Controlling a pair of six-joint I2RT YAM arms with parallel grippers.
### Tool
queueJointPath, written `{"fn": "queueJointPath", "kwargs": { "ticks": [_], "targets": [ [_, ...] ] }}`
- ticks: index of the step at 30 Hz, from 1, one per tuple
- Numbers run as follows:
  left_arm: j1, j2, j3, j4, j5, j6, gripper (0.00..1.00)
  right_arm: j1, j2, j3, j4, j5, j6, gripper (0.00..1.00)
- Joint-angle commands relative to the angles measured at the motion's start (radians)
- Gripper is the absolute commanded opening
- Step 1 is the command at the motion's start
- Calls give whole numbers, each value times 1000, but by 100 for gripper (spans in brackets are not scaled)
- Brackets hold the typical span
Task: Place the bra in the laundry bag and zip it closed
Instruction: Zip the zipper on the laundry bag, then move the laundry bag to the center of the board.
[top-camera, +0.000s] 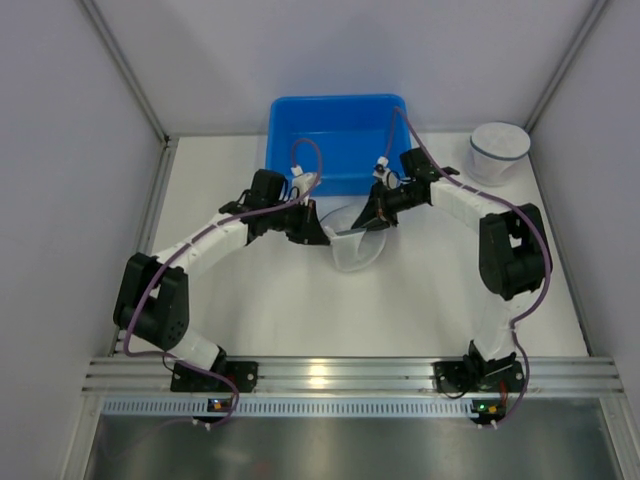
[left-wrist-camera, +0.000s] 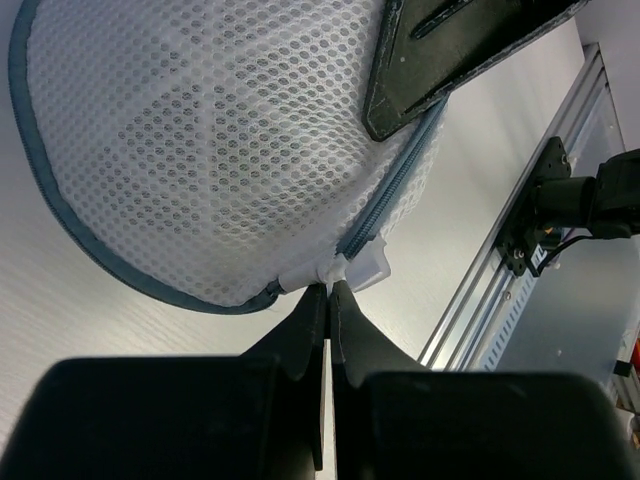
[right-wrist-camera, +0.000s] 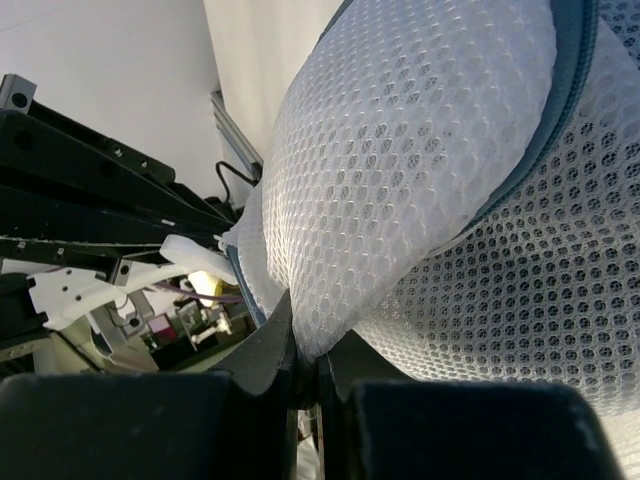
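The white mesh laundry bag (top-camera: 355, 250) with a grey-blue zipper edge sits mid-table between both arms. My left gripper (top-camera: 325, 236) is shut on the white tab at the zipper's end (left-wrist-camera: 340, 268), its tips pinched together (left-wrist-camera: 328, 292). My right gripper (top-camera: 364, 224) is shut on a fold of the bag's mesh (right-wrist-camera: 400, 180), with the tips meeting (right-wrist-camera: 306, 352) at the fold's lower edge. In the left wrist view, one right finger (left-wrist-camera: 440, 60) rests against the bag's (left-wrist-camera: 200, 150) top by the zipper (left-wrist-camera: 392, 190). The bra does not show in any view.
A blue bin (top-camera: 340, 115) stands just behind the bag. A white round container (top-camera: 499, 150) is at the back right. Grey walls enclose the table on three sides, and an aluminium rail (top-camera: 350, 375) runs along the near edge.
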Motion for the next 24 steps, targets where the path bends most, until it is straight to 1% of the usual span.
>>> {"fn": "queueJointPath", "kwargs": {
  "ticks": [1,3,4,5,6,8,9,10,11,13,14,15,17,18,20,21,22,23,24],
  "targets": [
    [71,-15,-11,-44,-70,2,0,-68,-7,15,-47,0,-80,0],
    [70,-7,4,-41,-1,18,0,-68,-18,12,-34,-18,-77,0],
    [68,-5,16,-42,23,19,4,-68,-24,12,-32,-21,-78,0],
    [68,-10,21,-42,55,24,14,-69,-33,9,-32,-23,-89,0],
    [70,-15,22,-42,68,27,34,-74,-55,-3,-30,-26,-95,0],
    [68,-42,28,-42,88,39,48,-85,-78,-25,-41,-32,-118,0],
    [68,-54,30,-42,88,42,58,-101,-104,-52,-46,-37,-129,0],
    [68,-73,33,-41,88,47,62,-111,-119,-66,-59,-35,-146,0],
    [68,-85,35,-42,85,59,74,-126,-135,-83,-66,-34,-173,0],
    [68,-104,32,-44,60,70,94,-177,-179,-124,-95,-38,-220,0],
    [70,-125,30,-44,56,82,98,-201,-205,-149,-106,-41,-241,0],
    [70,-133,28,-44,45,90,98,-254,-220,-161,-116,-38,-261,0],
    [68,-151,21,-45,34,108,98,-321,-260,-193,-145,-41,-314,0],
    [70,-156,19,-44,33,116,98,-420,-270,-196,-156,-41,-334,0],
    [70,-159,24,-44,23,133,98,-508,-290,-219,-149,-35,-363,0],
    [68,-157,25,-44,19,136,98,-598,-299,-235,-123,-34,-359,0],
    [70,-154,30,-45,13,137,98,-644,-308,-258,-85,-25,-324,0],
    [70,-151,35,-44,14,139,98,-690,-334,-314,-28,-14,-299,0],
    [70,-141,42,-44,16,139,98,-773,-343,-347,93,9,-267,0]
  ]
}}
